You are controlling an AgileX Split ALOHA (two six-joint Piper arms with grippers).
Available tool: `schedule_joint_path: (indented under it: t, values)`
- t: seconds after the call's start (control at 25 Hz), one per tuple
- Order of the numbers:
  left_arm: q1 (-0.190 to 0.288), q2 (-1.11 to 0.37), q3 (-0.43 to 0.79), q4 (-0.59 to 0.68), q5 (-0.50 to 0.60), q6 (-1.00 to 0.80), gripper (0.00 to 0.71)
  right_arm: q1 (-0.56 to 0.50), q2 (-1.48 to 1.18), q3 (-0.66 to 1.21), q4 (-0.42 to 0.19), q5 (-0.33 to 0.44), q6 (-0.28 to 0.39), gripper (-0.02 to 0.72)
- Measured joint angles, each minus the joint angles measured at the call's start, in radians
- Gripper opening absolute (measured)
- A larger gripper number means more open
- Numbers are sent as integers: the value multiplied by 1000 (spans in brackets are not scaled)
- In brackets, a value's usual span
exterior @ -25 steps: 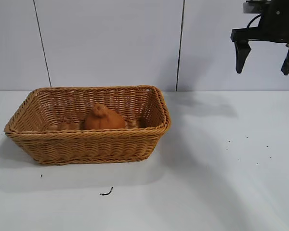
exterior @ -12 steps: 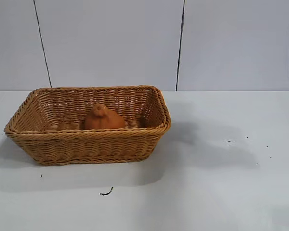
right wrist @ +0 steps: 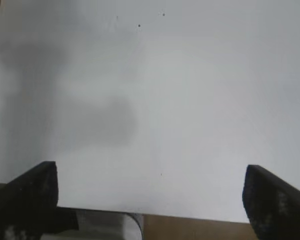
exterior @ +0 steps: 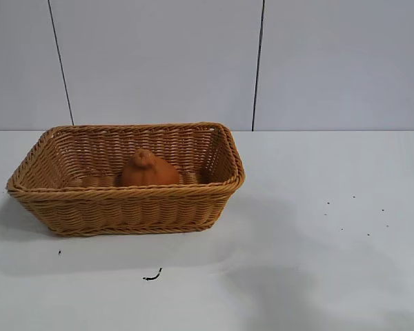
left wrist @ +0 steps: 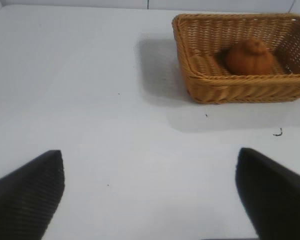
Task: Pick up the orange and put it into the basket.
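Both grippers' fingers (left wrist: 25, 192) spread, orange (exterior: 148, 169) in basket (exterior: 124, 207)

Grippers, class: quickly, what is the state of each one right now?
Left gripper: open, holding nothing.
Right gripper: open, holding nothing.

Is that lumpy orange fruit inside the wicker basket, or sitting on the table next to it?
Inside. The matte, knobby orange fruit rests on the floor of the light-brown woven wicker basket, enclosed by its walls, with no pincer touching it.

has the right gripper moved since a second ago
Yes. It hung open at the exterior view's upper right, above the table; it has since left that view, while the basket stayed put.
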Motion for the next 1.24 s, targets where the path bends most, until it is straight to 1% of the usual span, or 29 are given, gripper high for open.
schedule_joint_path:
  t: [0.08,0.24,0.92,1.24]
  values:
    - [0,0,0,0,0,0,666,0,-111,66,0,-25,0,694]
    - [0,0,0,0,0,0,666,0,-290,163,0,-28,0,694]
    - [0,0,0,0,-1,0,666,0,-663,171,0,-43,0,694]
    - [0,0,0,0,-1,0,666,0,-670,171,0,-43,0,694]
